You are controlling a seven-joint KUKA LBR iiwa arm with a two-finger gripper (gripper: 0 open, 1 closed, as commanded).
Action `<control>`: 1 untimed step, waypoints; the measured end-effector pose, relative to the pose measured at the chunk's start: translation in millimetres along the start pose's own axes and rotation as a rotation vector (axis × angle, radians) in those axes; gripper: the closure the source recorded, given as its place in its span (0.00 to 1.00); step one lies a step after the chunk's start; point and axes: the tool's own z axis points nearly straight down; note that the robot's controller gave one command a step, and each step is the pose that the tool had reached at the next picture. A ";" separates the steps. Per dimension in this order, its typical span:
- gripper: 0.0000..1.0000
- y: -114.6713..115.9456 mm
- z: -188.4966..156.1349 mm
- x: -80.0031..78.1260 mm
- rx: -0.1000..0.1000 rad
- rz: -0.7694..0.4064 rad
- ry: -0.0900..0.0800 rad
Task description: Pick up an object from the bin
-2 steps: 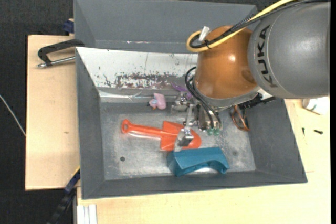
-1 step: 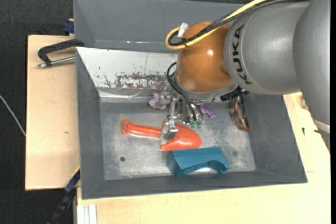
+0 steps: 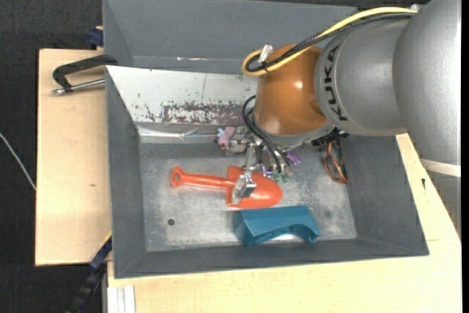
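Note:
My gripper (image 3: 247, 185) hangs low over the middle of the bin floor, its metal fingertips down on the blade end of an orange toy shovel (image 3: 212, 182). The shovel lies flat, with its handle pointing left. Just in front of it, by the bin's near wall, rests a teal blue plastic piece (image 3: 275, 224). A small pinkish grey thing (image 3: 229, 138) sits behind the gripper at the foot of the back wall.
An orange-brown wire loop (image 3: 335, 165) lies on the floor at the right, partly under the arm. The left half of the bin floor holds just the shovel's handle.

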 end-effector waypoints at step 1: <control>1.00 -0.1 -3.3 -2.1 -0.003 0.005 -0.007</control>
